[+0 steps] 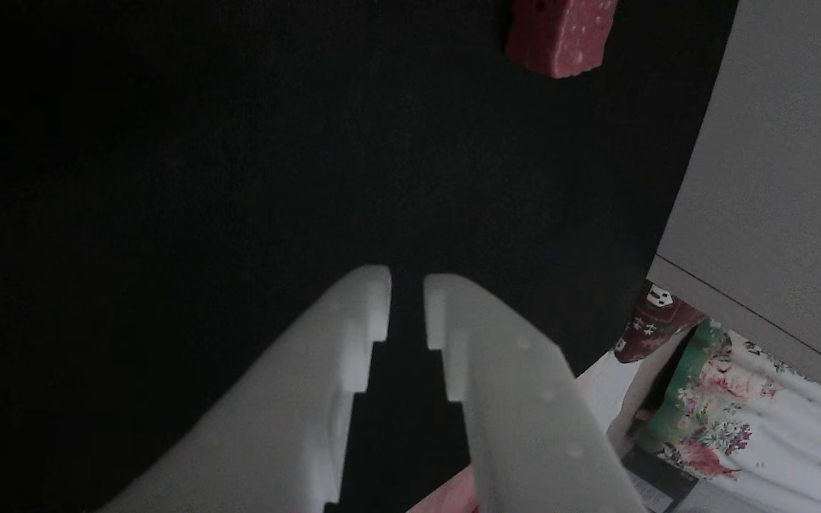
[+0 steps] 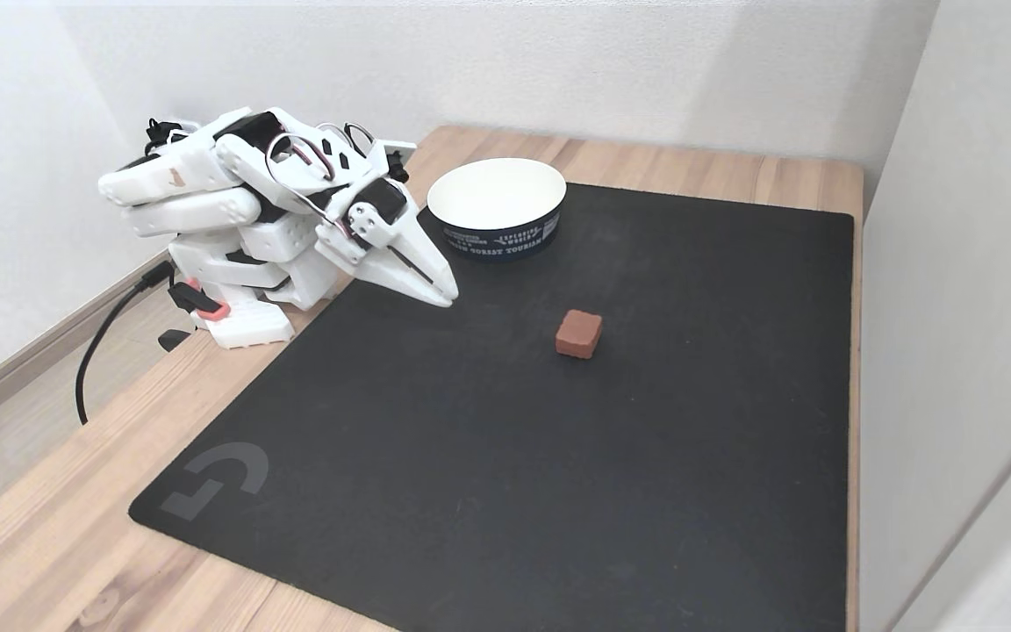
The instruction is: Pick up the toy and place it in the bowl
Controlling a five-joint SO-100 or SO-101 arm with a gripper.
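Observation:
The toy (image 2: 578,333), a small dark-red cube, lies on the black mat near its middle. In the other view, the toy (image 1: 560,35) shows whitish specks and is cut off by the top edge, right of centre. The bowl (image 2: 497,239) stands at the mat's far edge; it is white inside with a dark printed outer wall. My gripper (image 2: 446,297) rests low at the mat's left side on the folded arm, pointing toward the toy from about a hand's width away. In the other view, the gripper (image 1: 407,285) shows two white fingers nearly together with a thin slit, holding nothing.
A black mat (image 2: 514,456) covers most of the wooden table (image 2: 49,535). A wall panel (image 2: 962,307) runs along the right edge. The arm's base (image 2: 242,325) and a black cable (image 2: 97,351) sit at the left. Floral fabric (image 1: 738,399) lies beyond the table edge.

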